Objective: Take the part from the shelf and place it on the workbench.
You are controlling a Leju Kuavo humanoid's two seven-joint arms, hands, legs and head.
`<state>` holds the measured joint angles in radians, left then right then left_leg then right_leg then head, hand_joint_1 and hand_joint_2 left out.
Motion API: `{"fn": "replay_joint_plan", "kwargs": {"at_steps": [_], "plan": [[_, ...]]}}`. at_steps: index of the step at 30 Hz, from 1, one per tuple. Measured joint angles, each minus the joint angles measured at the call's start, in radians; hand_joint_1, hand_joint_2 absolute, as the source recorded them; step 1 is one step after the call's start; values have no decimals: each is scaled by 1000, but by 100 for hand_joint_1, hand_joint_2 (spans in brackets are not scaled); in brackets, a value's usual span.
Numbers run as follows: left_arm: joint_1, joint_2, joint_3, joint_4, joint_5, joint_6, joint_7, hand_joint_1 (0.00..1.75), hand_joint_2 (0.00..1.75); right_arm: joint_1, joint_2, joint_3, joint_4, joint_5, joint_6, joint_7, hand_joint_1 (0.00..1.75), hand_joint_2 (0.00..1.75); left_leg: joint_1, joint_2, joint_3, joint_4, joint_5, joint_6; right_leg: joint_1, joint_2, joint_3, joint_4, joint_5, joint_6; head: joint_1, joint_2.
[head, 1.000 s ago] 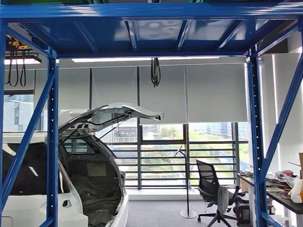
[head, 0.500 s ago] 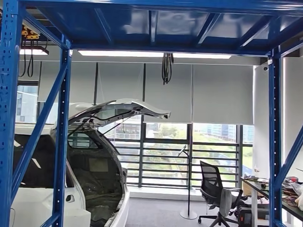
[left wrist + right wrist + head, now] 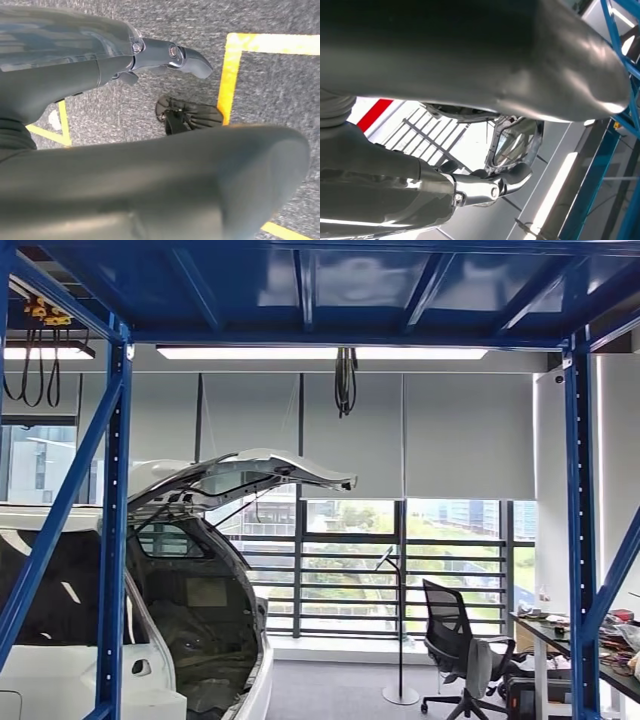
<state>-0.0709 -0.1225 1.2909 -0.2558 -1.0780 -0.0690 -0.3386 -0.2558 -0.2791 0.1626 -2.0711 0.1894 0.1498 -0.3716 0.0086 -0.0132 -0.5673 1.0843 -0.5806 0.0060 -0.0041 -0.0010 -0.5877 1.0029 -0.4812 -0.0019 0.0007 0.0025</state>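
Note:
The blue steel shelf frame (image 3: 115,540) stands close in front of me, its upper deck (image 3: 317,290) seen from below. In the left wrist view my left hand (image 3: 151,165) hangs over grey carpet, its thick thumb and a dark finger (image 3: 185,54) apart with nothing between them. My right hand (image 3: 478,70) appears in the right wrist view, its thumb and a shiny finger (image 3: 490,189) spread and holding nothing.
A white car (image 3: 151,660) with its tailgate (image 3: 241,475) raised stands behind the frame on the left. An office chair (image 3: 453,650) and a cluttered table (image 3: 573,640) are at the right. Yellow floor tape (image 3: 230,65) marks the carpet. The frame's right upright (image 3: 581,540) is near.
The whole head picture has shifted: the camera swung left, then came back a little to the right. The scene's things have not moved.

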Motion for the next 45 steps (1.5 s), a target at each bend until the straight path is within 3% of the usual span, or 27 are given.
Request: {"fn": "replay_joint_plan", "kwargs": {"at_steps": [2,3,4,5,6,8,10,14,16,18,19,20,21,23,25,27,30,31,33,34,35,36,38,39,41,44,45], "plan": [[0,0,0,0,-3,0,0,0,0,3,1,0,-2,-1,-3,-11,0,0,4,1,-71,124,-45,-7,0,-4,12,-3,-7,-4,0,0],[2,0,0,0,-5,0,0,0,0,7,1,0,-2,-2,-3,-19,0,0,6,2,-109,182,-58,-11,-1,-5,17,-3,-12,-5,0,0],[4,0,0,0,-8,0,0,0,0,10,1,1,-2,-5,-2,-31,0,0,9,2,-134,210,-51,-15,-1,-4,24,-3,-18,-3,0,0],[6,1,0,0,-12,0,-1,0,0,12,1,0,-3,-10,1,-48,0,0,12,3,-140,200,-24,-19,-3,-3,32,-3,-25,0,0,0],[7,2,-1,0,-16,0,-1,0,0,14,1,-3,-4,-19,7,-67,0,0,15,4,-127,153,19,-23,-6,-2,43,-1,-33,4,0,0],[6,3,-1,1,-23,-2,-3,0,0,14,1,-15,-8,-48,26,-96,0,0,20,4,-82,36,92,-28,-9,0,61,4,-53,18,0,0],[5,4,-2,3,-25,-4,-4,0,0,16,1,-32,-13,-78,50,-111,0,0,18,3,-55,-18,102,-17,-8,3,68,8,-65,32,0,0],[5,7,-2,4,-33,-4,-5,0,0,22,3,-64,-25,-100,79,-132,0,0,12,5,-44,-28,84,15,-14,4,68,22,-83,47,-1,0],[3,8,-3,4,-36,-5,-7,0,0,24,3,-74,-30,-102,84,-136,0,0,12,8,-33,-31,77,27,-14,3,19,120,-124,52,-1,0],[2,8,-3,4,-40,-5,-8,0,0,29,5,-82,-30,-102,87,-140,0,0,7,10,-24,-31,68,34,-14,3,-69,264,-167,51,-1,0],[2,8,-3,4,-42,-5,-9,0,0,32,6,-85,-30,-101,89,-141,0,0,4,12,-17,-31,63,36,-13,3,-104,307,-167,50,-1,0],[3,8,-3,4,-43,-5,-10,0,0,35,7,-88,-31,-101,90,-142,0,0,2,12,-10,-31,57,37,-12,3,-119,309,-145,46,-1,0],[3,8,-4,4,-43,-5,-10,0,0,36,9,-91,-31,-100,90,-143,0,0,0,13,0,-31,50,37,-9,2,-114,271,-104,40,-1,0],[2,8,-4,4,-44,-5,-12,0,0,35,11,-96,-35,-99,90,-144,0,0,-2,15,21,-33,35,34,4,-10,-71,138,-16,23,-1,0],[1,8,-4,4,-44,-6,-13,0,0,32,13,-98,-39,-97,90,-145,0,0,-4,18,32,-36,25,26,17,-22,-38,56,10,9,-1,0],[2,8,-4,4,-46,-6,-13,0,0,32,16,-99,-42,-95,90,-145,0,0,-4,26,38,-44,21,17,20,-16,-30,40,0,2,-2,0],[-1,10,-4,4,-50,-6,-15,0,0,33,21,-101,-50,-93,89,-147,0,0,-5,31,38,-22,-4,5,9,-4,-8,12,1,-6,-2,0],[-2,10,-4,4,-51,-6,-16,0,0,33,23,-101,-52,-91,89,-149,0,0,-5,28,17,23,-26,2,6,-1,1,6,0,-9,-2,0],[-1,12,-5,4,-53,-6,-16,0,0,36,30,-100,-53,-87,86,-150,0,0,-2,23,-59,151,-69,-4,5,4,11,3,-7,-13,-2,0],[1,13,-4,4,-54,-6,-16,0,0,39,34,-100,-53,-84,84,-147,0,0,0,23,-94,198,-74,-8,5,8,16,3,-12,-14,-2,0],[3,13,-4,4,-54,-6,-16,0,0,42,38,-100,-53,-83,82,-144,0,0,2,22,-114,212,-59,-11,4,12,23,4,-18,-12,-2,0],[5,14,-4,4,-55,-6,-16,0,0,44,40,-100,-53,-83,81,-139,0,0,4,22,-116,188,-26,-13,3,15,32,4,-25,-10,-2,0],[5,16,-4,5,-55,-6,-17,0,0,49,43,-100,-51,-104,91,-124,0,0,8,20,-79,72,59,-17,2,20,53,4,-41,-1,-2,0],[5,17,-4,5,-55,-6,-18,0,0,49,43,-100,-49,-131,104,-113,0,0,8,19,-58,18,84,-14,2,22,60,6,-49,5,-2,0],[4,18,-4,5,-55,-6,-19,0,0,51,34,-100,-40,-223,151,-85,0,0,5,17,-38,-29,90,-2,4,24,66,6,-58,16,-2,0],[5,20,-4,5,-55,-6,-21,0,0,59,-8,-112,-15,-383,227,-52,0,0,4,16,-31,-36,85,20,0,20,69,11,-70,29,-2,0],[5,21,-4,5,-55,-6,-21,0,0,64,-24,-121,-6,-420,247,-46,0,0,6,16,-28,-38,84,26,-1,18,59,36,-85,33,-2,0]]}}
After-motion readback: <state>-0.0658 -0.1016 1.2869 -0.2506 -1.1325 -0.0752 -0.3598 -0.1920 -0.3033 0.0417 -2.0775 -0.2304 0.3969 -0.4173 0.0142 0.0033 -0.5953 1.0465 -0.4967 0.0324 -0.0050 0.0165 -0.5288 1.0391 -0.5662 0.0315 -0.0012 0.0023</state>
